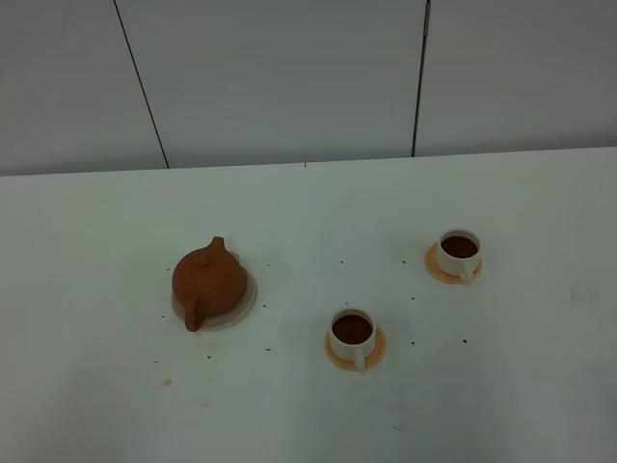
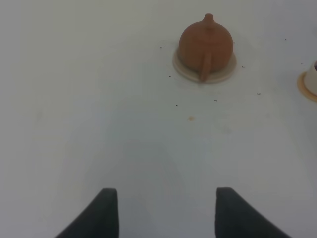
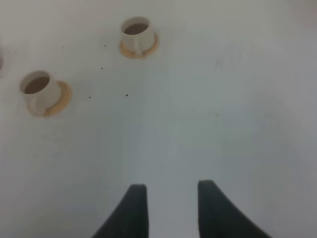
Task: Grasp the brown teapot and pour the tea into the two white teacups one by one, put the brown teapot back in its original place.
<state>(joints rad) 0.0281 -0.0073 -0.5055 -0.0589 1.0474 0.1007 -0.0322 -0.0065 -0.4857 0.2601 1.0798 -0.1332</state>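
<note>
So the brown teapot (image 1: 209,280) is sitting upright on its pale cream saucer (image 1: 244,305), left of the middle of the bench (image 1: 96,386), lid on, stubby handle pointing toward the camera side. Nothing is touching it.

Off to its right are the two white teacups, each on a little orange saucer. The nearer cup (image 1: 352,334) and the farther cup (image 1: 459,251) both have dark liquid in them, so to me it looks like the pouring is already done for both. The right wrist view backs that up: both cups show a brownish fill.

There are small dark specks scattered on the bench around the pot and cups, maybe tea bits, can't really tell.

Neither arm shows up in the high view at all. The left gripper (image 2: 167,210) has its fingers (image 2: 106,213) spread wide apart with nothing between them, well back from the teapot. The right gripper (image 3: 168,210) also has a clear gap between its fingers and holds nothing, hanging over bare bench well apart from the cups.

My read: teapot back home, cups filled, hands off. The task looks basically finished, with nothing obvious left to do.
</note>
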